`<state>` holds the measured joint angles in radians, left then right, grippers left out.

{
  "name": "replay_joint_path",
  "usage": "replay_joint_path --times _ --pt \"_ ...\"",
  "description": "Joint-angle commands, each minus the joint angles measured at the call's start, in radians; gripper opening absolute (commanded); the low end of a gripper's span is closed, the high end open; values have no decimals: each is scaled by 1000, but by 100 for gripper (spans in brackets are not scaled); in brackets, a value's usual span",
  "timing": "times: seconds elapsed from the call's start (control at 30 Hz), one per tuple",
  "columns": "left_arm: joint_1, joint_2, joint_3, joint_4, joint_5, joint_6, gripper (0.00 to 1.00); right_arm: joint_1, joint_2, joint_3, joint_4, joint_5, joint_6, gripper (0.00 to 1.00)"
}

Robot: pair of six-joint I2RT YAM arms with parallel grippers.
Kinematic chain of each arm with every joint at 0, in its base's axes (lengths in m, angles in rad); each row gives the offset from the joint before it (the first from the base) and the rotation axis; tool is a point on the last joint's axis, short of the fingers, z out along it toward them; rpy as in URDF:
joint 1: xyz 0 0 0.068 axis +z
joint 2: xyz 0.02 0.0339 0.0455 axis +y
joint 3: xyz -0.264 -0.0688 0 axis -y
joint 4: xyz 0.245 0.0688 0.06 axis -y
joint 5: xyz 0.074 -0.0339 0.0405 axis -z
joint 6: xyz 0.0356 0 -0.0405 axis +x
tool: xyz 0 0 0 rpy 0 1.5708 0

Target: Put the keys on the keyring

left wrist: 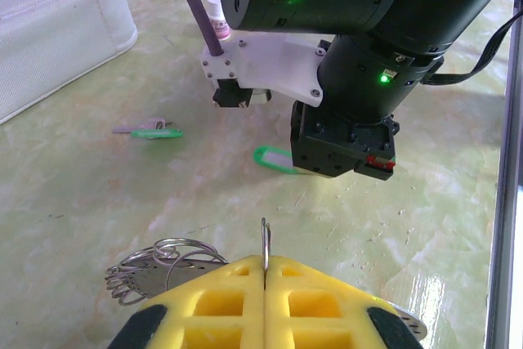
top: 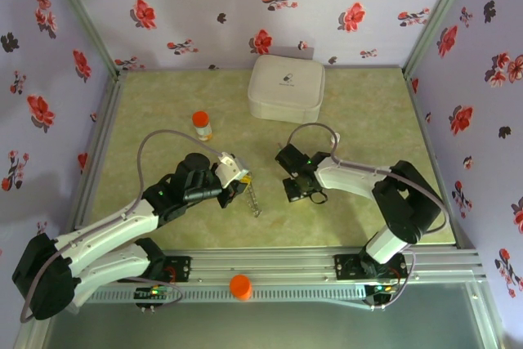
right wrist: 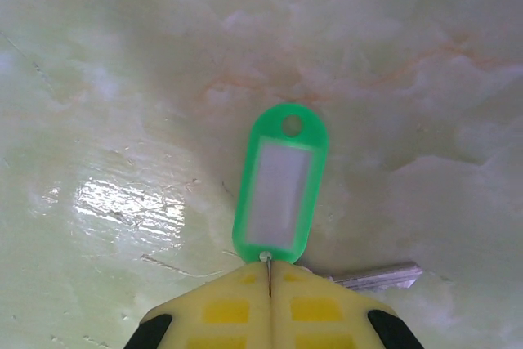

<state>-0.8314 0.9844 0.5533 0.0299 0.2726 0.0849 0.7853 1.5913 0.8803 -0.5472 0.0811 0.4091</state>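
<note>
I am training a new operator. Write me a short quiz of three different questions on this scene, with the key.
1. True or false: the left gripper is shut on the keyring.
2. Choose one. The right gripper is: A, wide open; B, shut on the end of a green key; C, shut on nothing.
3. Fill in: the other green key lies flat on the ____, touched by no gripper.

Key: 1 true. 2 B. 3 table.
</note>
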Motion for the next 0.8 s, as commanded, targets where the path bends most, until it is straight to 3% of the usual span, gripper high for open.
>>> replay_joint_path --times 0.0,0.3,0.57,0.77 --pt "-7 -9 14 30 18 15 0 -6 -93 -8 8 47 -45 0" --pt "-6 -10 8 44 19 -14 0 -3 -370 -125 151 -24 -178 0" --pt "-8 -36 -2 77 21 -60 0 18 -625 -202 329 -310 -357 0" --pt "-7 -53 8 60 46 -61 0 36 -648 -179 341 -451 -414 0"
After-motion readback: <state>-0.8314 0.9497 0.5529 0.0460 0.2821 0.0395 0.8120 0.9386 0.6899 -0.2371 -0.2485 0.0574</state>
